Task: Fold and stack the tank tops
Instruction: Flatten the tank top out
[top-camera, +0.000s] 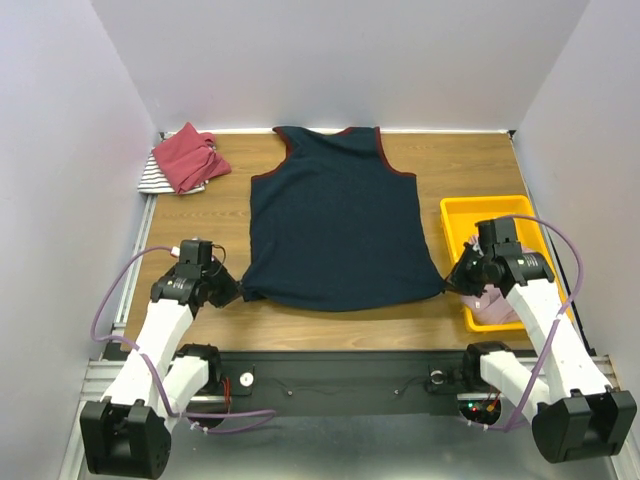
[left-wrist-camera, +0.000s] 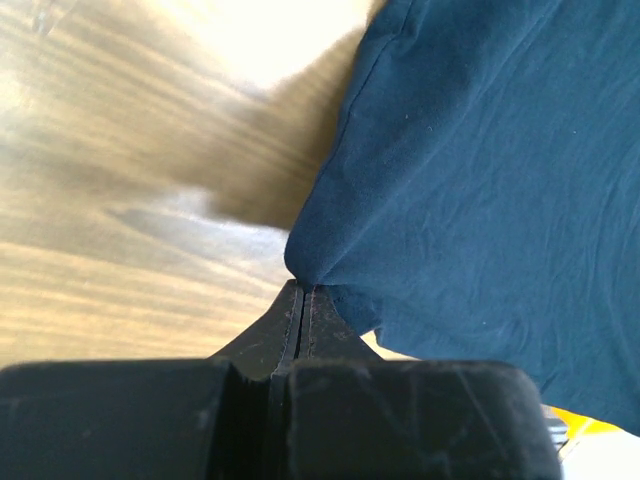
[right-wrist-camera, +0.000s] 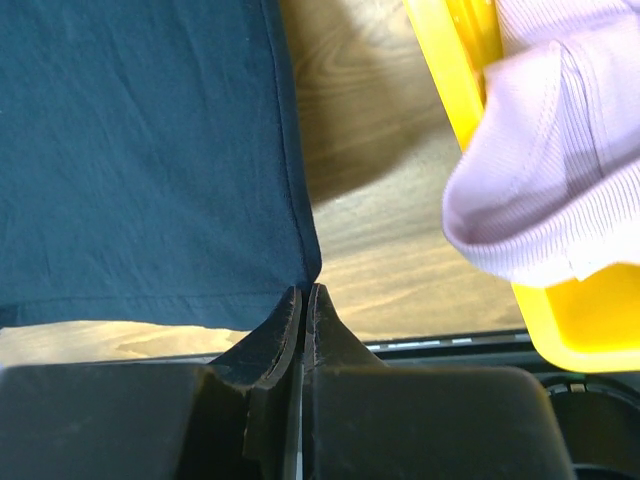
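Observation:
A navy tank top (top-camera: 335, 220) with maroon trim lies spread flat on the wooden table, neck toward the back wall. My left gripper (top-camera: 240, 293) is shut on its near left hem corner (left-wrist-camera: 303, 262). My right gripper (top-camera: 447, 283) is shut on the near right hem corner (right-wrist-camera: 308, 268). A red tank top (top-camera: 188, 156) lies crumpled on a black-white striped one (top-camera: 153, 178) at the back left. A pale pink tank top (right-wrist-camera: 545, 160) (top-camera: 497, 312) hangs over the edge of the yellow tray (top-camera: 463, 214); the top view shows it under my right arm.
The yellow tray stands at the right edge of the table, beside the navy top. White walls close in the left, right and back sides. A black rail (top-camera: 340, 375) runs along the near table edge between the arm bases.

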